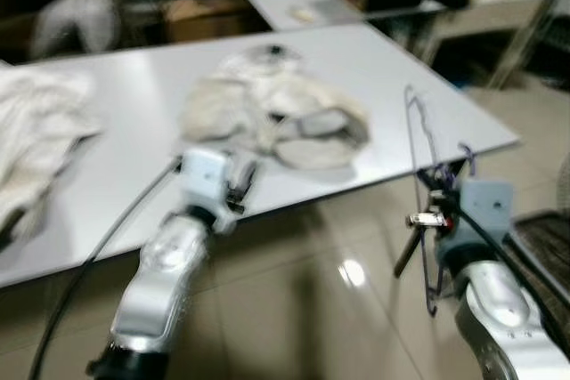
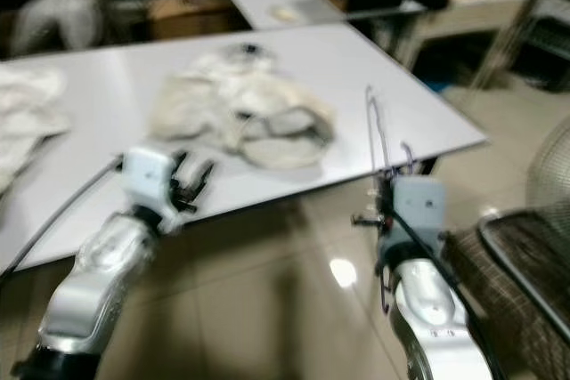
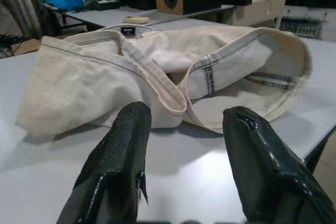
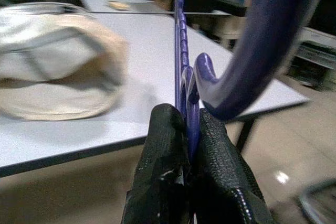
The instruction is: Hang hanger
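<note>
While your right gripper (image 4: 186, 129) pinches the purple hanger (image 4: 181, 61) near its hook, upright just past the table (image 1: 374, 68) corner, keep that pinch firm and wire vertical. Left gripper (image 3: 186, 124) hovers open, empty, at the table edge facing the cream garment (image 3: 157, 66). No rail visible. Dark object (image 2: 525, 282) right; identity unclear.
</note>
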Robot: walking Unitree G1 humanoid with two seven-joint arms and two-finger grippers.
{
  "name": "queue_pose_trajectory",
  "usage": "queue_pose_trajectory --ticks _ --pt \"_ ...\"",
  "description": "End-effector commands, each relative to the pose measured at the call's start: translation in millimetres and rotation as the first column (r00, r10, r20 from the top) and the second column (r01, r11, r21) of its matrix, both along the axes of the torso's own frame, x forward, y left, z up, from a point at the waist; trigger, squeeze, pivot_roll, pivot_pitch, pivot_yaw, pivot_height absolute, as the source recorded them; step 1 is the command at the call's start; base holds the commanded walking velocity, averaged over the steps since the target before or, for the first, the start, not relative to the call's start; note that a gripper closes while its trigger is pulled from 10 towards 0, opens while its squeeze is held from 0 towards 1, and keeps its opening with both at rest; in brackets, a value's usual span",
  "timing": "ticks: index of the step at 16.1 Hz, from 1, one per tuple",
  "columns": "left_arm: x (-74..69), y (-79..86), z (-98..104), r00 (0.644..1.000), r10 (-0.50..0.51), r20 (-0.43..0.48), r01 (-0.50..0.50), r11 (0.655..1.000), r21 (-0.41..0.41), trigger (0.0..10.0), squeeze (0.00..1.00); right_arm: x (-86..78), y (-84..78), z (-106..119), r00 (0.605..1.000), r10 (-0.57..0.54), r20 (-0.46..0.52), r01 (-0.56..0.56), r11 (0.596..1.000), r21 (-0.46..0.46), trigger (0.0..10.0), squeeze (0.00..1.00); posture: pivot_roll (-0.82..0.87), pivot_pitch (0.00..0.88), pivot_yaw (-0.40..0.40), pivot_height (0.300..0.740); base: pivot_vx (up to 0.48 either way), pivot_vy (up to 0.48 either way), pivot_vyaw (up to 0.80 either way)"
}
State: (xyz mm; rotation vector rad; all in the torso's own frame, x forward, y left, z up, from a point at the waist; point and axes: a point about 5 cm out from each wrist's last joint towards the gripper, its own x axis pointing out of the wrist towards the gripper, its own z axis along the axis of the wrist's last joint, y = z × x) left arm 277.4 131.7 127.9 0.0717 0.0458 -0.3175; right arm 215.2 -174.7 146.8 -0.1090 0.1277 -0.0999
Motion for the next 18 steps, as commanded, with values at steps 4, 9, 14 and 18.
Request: queue_pose_trajectory --ticks 4,9,14,18 --pt "3.5 -17.2 6 0.999 -0.045 0.03 0.046 0.999 -0.011 10.0 0.0 1.6 -9.4 0 0.999 -0.045 0.016 0.045 0.998 -0.032 10.0 0.0 -0.06 0.0 0.028 0.74 0.326 0.0 -0.2" --pt "6.6 -25.4 4 0.996 -0.082 0.024 0.082 0.996 0.024 10.0 0.0 5.6 -8.3 1 0.998 -0.054 0.014 0.054 0.998 0.032 10.0 0.0 -0.08 0.0 0.03 0.74 0.327 0.0 0.0" --pt "14.4 -14.8 5 0.999 0.037 0.018 -0.038 0.998 0.041 10.0 0.0 15.4 -12.6 -2 0.997 0.065 -0.031 -0.064 0.997 0.038 10.0 0.0 -0.06 0.0 0.029 0.74 0.178 0.0 0.0" --pt "18.8 21.4 4 0.976 0.215 0.01 -0.213 0.958 0.193 10.0 0.0 24.2 -28.0 10 0.975 0.217 -0.056 -0.218 0.976 -0.009 10.0 0.0 -0.04 0.0 0.013 0.74 0.0 0.0 0.0"
